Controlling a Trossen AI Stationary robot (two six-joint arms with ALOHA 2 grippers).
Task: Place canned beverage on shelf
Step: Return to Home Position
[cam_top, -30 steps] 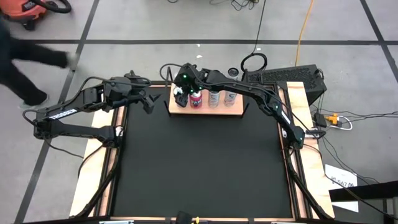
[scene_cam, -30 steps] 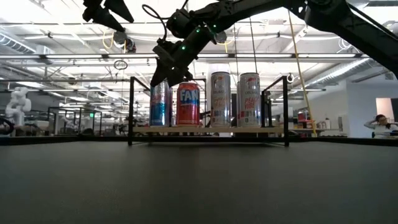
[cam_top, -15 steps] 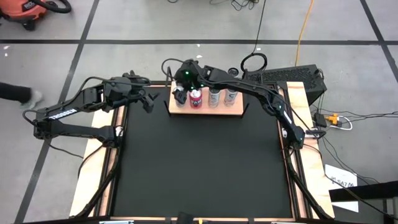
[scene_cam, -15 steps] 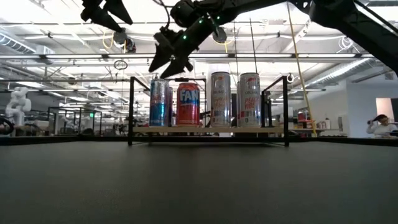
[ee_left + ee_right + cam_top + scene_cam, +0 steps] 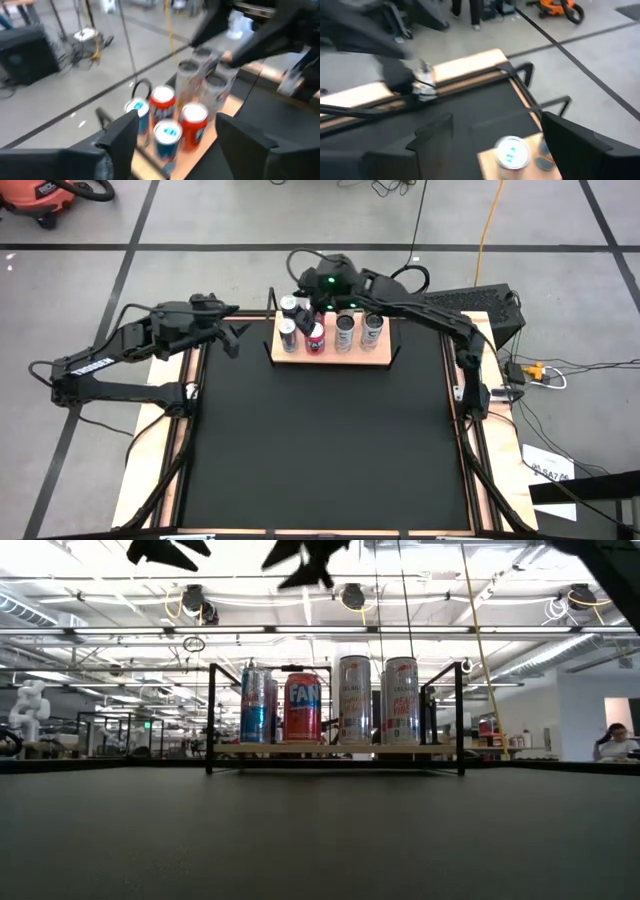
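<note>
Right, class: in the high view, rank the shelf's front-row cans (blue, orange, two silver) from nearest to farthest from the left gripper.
1. The blue can, at the left end of the shelf, closest to the left gripper.
2. The orange can, next along.
3. The left silver can, right of centre.
4. The right silver can, at the right end.

Light-wood shelf [image 5: 350,358], black uprights; blue can [image 5: 255,706]; orange-red can [image 5: 303,707], white letters; two silver cans [image 5: 354,700], pink print; tabletop [image 5: 320,440] black, light-wood edging
</note>
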